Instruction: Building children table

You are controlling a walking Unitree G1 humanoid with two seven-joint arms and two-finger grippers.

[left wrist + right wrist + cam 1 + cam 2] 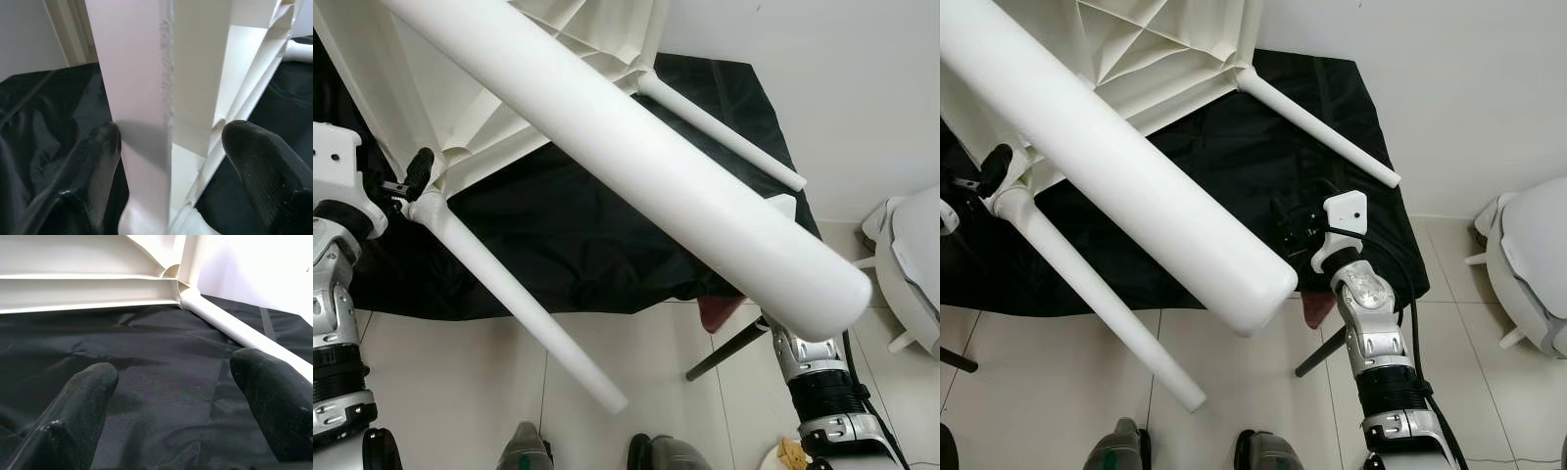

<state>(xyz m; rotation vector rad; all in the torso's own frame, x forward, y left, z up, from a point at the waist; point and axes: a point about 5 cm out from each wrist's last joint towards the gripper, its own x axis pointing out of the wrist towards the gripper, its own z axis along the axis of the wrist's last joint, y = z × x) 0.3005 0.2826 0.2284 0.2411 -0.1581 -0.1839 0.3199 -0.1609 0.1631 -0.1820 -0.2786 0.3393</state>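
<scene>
A white plastic children's table (1156, 49) is tilted up over a black cloth (558, 245), its ribbed underside facing me. Three round white legs are on it: one thick leg (636, 166) points at my head, one (509, 294) slants down at the left, one (720, 127) lies at the far right. My left gripper (419, 168) is at the table's rim by the left leg. In the left wrist view its fingers (98, 161) stand open on either side of the rim (142, 98). My right gripper (1285, 227) hovers open above the cloth, holding nothing, with the far leg (234, 328) ahead of it.
A white wall rises behind the cloth. A white rounded piece of furniture (911, 264) stands on the tiled floor at the right. A dark rod (724, 352) and a maroon object (715, 311) lie by the cloth's front edge. My feet (524, 446) are below.
</scene>
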